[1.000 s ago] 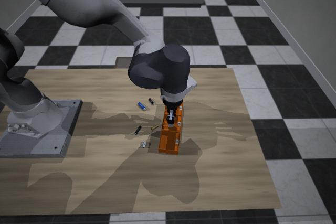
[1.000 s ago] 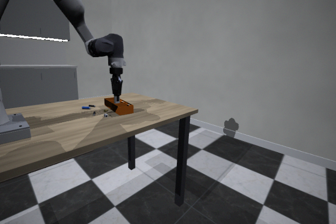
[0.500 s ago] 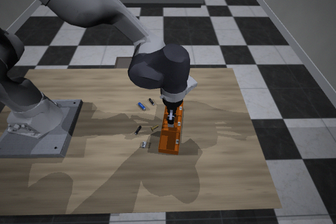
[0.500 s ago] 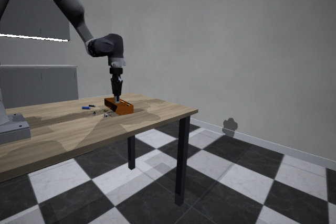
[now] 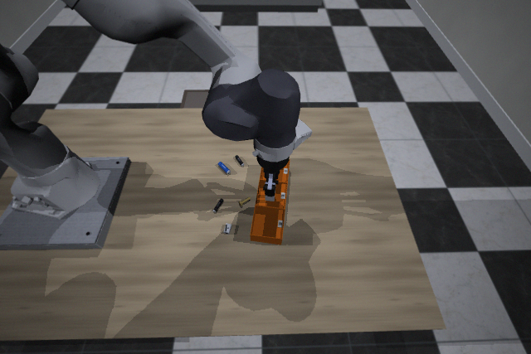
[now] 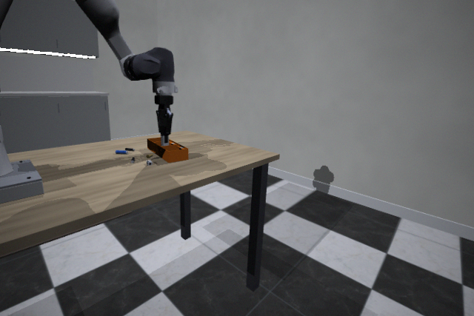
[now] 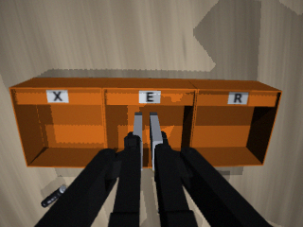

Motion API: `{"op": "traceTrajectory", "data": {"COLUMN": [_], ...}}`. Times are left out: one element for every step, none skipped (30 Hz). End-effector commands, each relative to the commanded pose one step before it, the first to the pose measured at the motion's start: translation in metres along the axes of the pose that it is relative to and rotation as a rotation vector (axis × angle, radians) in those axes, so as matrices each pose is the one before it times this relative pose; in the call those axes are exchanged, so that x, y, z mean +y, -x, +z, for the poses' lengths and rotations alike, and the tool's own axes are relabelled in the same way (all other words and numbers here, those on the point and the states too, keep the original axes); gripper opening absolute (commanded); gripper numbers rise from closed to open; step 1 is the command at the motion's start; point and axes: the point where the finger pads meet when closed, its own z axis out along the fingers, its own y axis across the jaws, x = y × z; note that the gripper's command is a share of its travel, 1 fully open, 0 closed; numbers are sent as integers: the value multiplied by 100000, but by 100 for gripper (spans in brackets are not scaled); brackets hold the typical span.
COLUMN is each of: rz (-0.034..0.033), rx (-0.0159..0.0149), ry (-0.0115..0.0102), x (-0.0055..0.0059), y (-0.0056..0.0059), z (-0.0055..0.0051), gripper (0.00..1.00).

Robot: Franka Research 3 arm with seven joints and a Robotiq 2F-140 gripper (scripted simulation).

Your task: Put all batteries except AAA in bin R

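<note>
An orange bin [image 5: 266,236] [image 6: 176,155] [image 7: 237,85] with three compartments marked X, E and R [image 7: 238,98] stands on the wooden table [image 5: 351,255]. My gripper [image 5: 269,196] [image 6: 164,141] [image 7: 146,123] is slightly open with nothing between its pads. It hangs just above the middle compartment, E. The R compartment looks empty. A blue battery [image 5: 223,167] [image 6: 121,152] and a small black battery [image 5: 239,160] [image 6: 129,149] lie left of the bin's far end. Another black battery [image 5: 218,205] lies further forward, apart from the bin. The wrist view shows one black battery [image 7: 53,197] at lower left.
A small brass piece [image 5: 244,201] lies close to the bin's left side. A small silver-white piece [image 5: 226,228] lies near the bin's front corner. The robot's grey base plate [image 5: 64,221] sits at the table's left.
</note>
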Motion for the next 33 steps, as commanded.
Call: {"op": "traceTrajectory", "data": {"rz": [814,0,0,0,0,0,0,0,0,0,0,0,0,0,0,0,0,0,0,0,0,0,0,0,0,0,0,0,0,0,0,0,0], "rx": [326,0,0,0,0,0,0,0,0,0,0,0,0,0,0,0,0,0,0,0,0,0,0,0,0,0,0,0,0,0,0,0,0], "ry": [-298,0,0,0,0,0,0,0,0,0,0,0,0,0,0,0,0,0,0,0,0,0,0,0,0,0,0,0,0,0,0,0,0], "x": [-186,0,0,0,0,0,0,0,0,0,0,0,0,0,0,0,0,0,0,0,0,0,0,0,0,0,0,0,0,0,0,0,0], "y": [-101,0,0,0,0,0,0,0,0,0,0,0,0,0,0,0,0,0,0,0,0,0,0,0,0,0,0,0,0,0,0,0,0], "z": [4,0,0,0,0,0,0,0,0,0,0,0,0,-133,-133,-133,-133,-133,-133,0,0,-133,-133,-133,-133,-133,-133,-133,-133,-133,-133,-133,-133], "gripper": [5,5,5,5,5,5,5,5,5,5,5,5,5,5,5,5,5,5,5,5,5,5,5,5,5,5,5,5,5,5,5,5,5]}}
